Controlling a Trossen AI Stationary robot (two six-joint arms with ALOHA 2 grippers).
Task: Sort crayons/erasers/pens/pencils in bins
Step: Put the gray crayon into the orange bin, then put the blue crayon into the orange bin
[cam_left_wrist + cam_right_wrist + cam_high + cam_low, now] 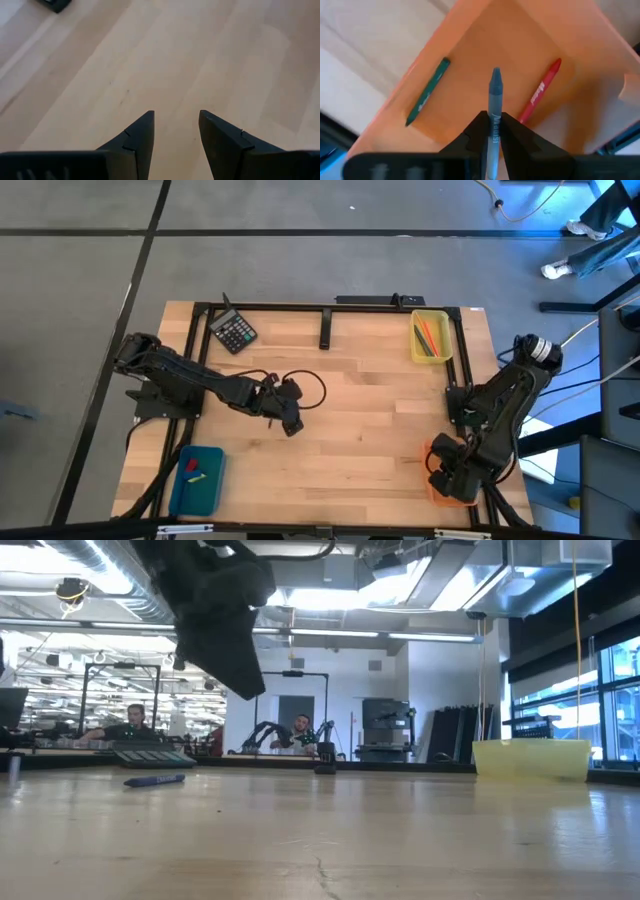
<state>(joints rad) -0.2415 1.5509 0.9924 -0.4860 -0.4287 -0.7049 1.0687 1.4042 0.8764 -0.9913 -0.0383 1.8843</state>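
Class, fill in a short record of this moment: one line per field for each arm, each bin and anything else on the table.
left gripper: jaws open, empty, over bare table
right gripper: jaws shut on blue-grey stick, over orange bin
orange bin: green stick, red stick
yellow bin: orange and dark pencils
teal bin: small pieces
other: calculator

1. The left arm is stretched from the table's left side toward its middle, and the left gripper is held above the bare wood.
2. Its fingers are kept apart, with nothing between them.
3. The right arm is folded at the table's right near corner, and the right gripper is pointed downward.
4. A blue crayon is pinched between its nearly closed fingers, its tip projecting beyond the fingertips.
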